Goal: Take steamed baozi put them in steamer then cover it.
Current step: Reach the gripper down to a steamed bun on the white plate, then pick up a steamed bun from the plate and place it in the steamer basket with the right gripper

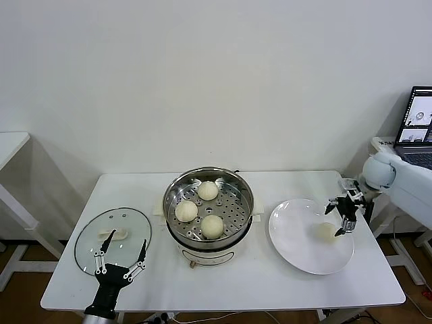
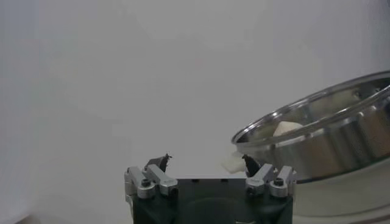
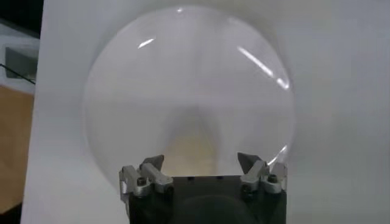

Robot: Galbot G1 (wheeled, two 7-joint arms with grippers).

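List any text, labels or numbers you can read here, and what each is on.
None can be read.
Laptop screen at the far right: shows images only, any text too small to read.
Steamer, lid, plate, both grippers: no markings visible.

the steamer point(image 1: 209, 202), a round shiny steel pot on a white base with small white side handles, stands uncovered at the middle of the table. three steamed baozi point(image 1: 208, 190) point(image 1: 186, 211) point(image 1: 212, 226), smooth cream-white domes, sit apart on its perforated tray. the fourth point(image 1: 327, 231) lies on the plate near the table's right edge.
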